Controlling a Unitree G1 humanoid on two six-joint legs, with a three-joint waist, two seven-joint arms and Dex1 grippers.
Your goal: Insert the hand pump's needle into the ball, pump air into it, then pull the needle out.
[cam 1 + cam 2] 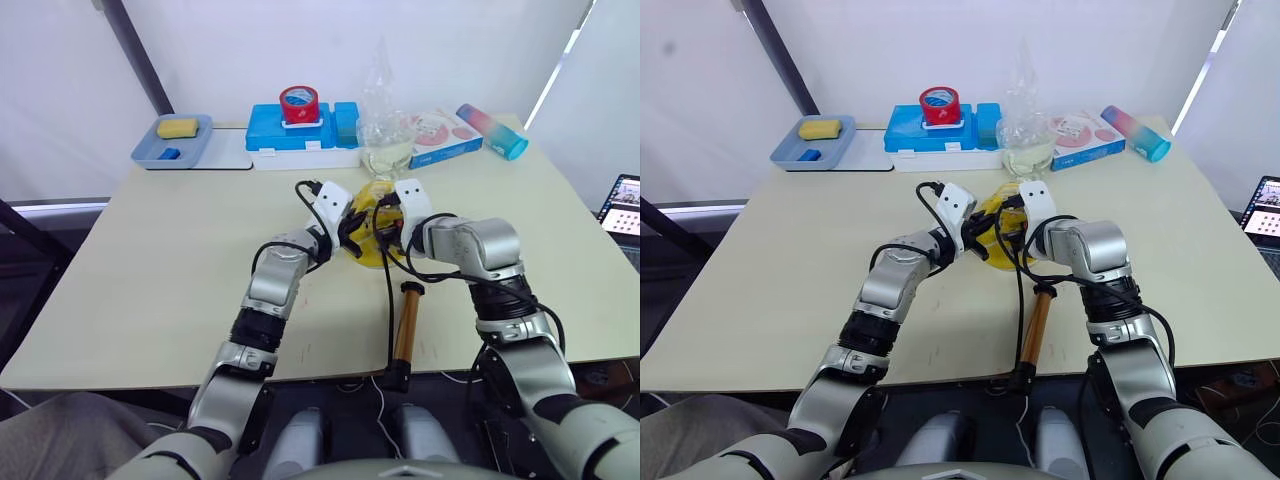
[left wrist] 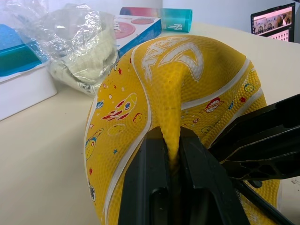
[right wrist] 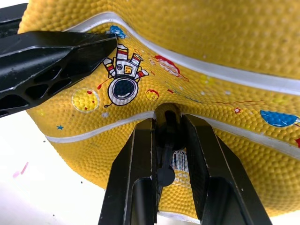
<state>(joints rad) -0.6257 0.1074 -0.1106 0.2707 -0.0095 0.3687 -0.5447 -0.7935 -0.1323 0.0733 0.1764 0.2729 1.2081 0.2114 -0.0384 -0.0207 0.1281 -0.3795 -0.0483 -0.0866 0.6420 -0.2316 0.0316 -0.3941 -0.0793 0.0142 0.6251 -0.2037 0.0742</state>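
Note:
The limp yellow ball (image 1: 371, 240) stands on edge at mid-table between my two grippers. My left gripper (image 2: 174, 161) is shut on a raised fold of the ball (image 2: 187, 79). Opposite it, my right gripper (image 3: 167, 140) is shut on the needle's black fitting (image 3: 165, 123), which is pressed against the ball (image 3: 225, 42) at a white seam; the metal tip is hidden. The thin black hose (image 1: 389, 295) runs down from there to the hand pump (image 1: 407, 322). The pump lies flat, with its black handle (image 1: 397, 378) at the table's front edge.
Along the back edge stand a blue tray (image 1: 150, 152) with a yellow sponge, a blue-and-white box (image 1: 300, 138) with a red tape roll on top, a clear plastic bag (image 1: 385, 130), a flat pink-and-blue box (image 1: 446, 138) and a gradient bottle (image 1: 492, 131). A laptop (image 1: 623, 205) is at the far right.

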